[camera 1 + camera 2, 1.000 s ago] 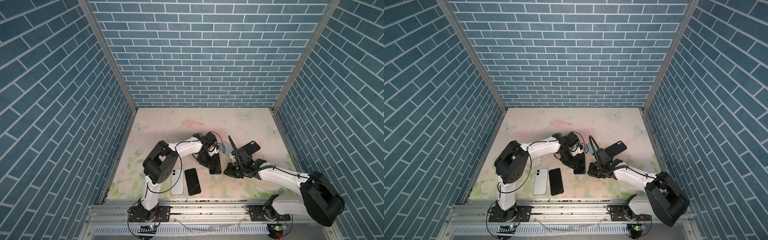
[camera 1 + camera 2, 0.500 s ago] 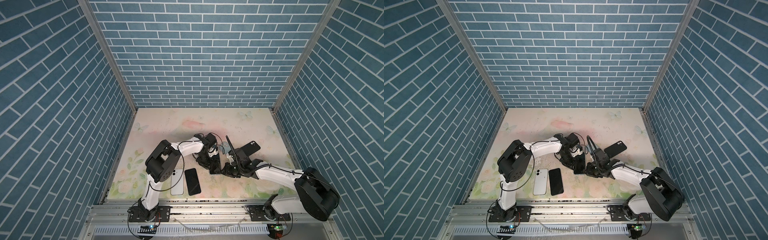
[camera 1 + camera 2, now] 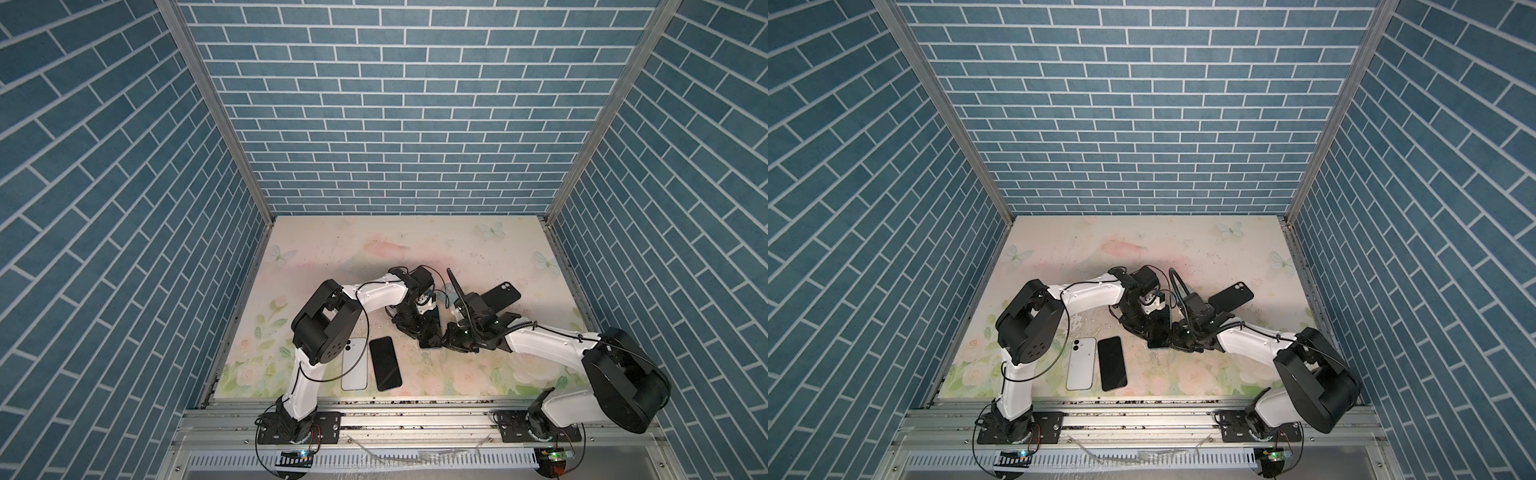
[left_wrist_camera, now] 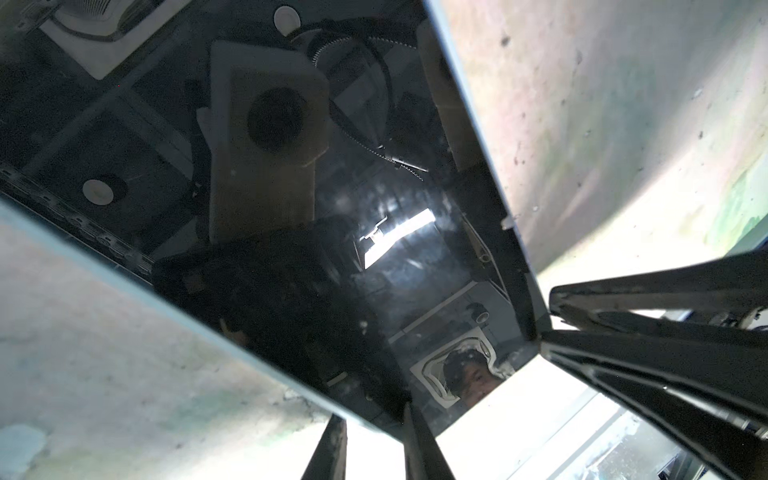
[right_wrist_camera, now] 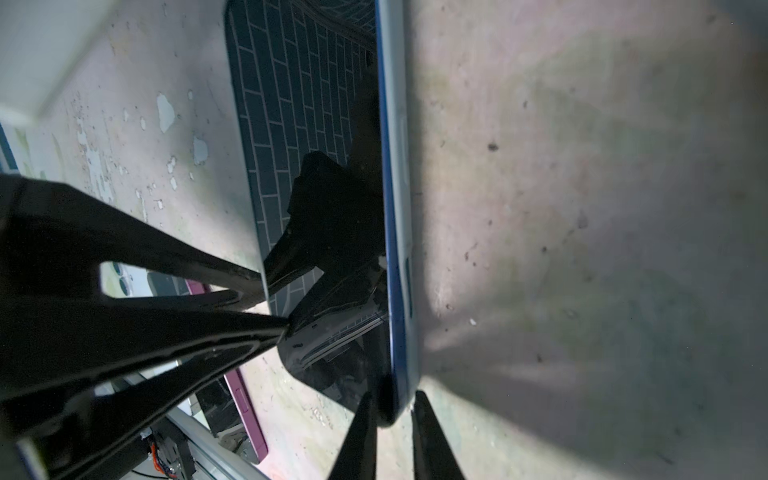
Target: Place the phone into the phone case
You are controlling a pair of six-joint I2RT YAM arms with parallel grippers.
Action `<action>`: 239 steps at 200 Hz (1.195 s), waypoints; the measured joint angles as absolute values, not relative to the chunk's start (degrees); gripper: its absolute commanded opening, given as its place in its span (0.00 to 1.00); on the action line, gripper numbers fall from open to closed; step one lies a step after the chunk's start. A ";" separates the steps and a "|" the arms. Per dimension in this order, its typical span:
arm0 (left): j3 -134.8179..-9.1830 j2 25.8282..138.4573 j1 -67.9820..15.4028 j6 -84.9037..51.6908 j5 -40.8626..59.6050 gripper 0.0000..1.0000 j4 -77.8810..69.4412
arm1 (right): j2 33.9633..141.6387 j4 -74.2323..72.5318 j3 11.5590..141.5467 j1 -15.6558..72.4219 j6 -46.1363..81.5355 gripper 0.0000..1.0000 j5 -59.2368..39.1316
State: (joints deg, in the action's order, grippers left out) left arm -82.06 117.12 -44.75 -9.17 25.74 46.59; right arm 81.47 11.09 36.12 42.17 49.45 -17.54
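scuffed floral desk (image 3: 415,249), boxed in blue brick walls (image 3: 395,124), carries the phone (image 5: 299,124) between both claws. right claw (image 5: 392,395) is slightly open around its corner, blue-edged only in the wrist view; left claw (image 4: 372,411) straddles another corner, grip unclear.

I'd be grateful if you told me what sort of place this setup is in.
Probably a robot-manipulation test cell, not a home: two white arms bolted to an aluminium rail, a floral tabletop boxed in by blue brick-pattern panels, and phones laid out as work pieces.
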 measured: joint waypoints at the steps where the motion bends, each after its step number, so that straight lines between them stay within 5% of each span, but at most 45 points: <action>1: -82.06 117.12 -44.75 -9.17 25.74 0.26 46.59 | 81.47 11.14 36.14 42.17 49.45 0.18 -17.52; 239: -82.06 117.45 -44.16 -9.21 26.83 0.25 47.31 | 84.97 15.11 40.80 44.47 49.21 0.07 -14.79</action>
State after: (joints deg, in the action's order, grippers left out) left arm -82.06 117.45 -44.16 -9.21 26.83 47.31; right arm 84.97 15.11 40.80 44.47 49.21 -14.79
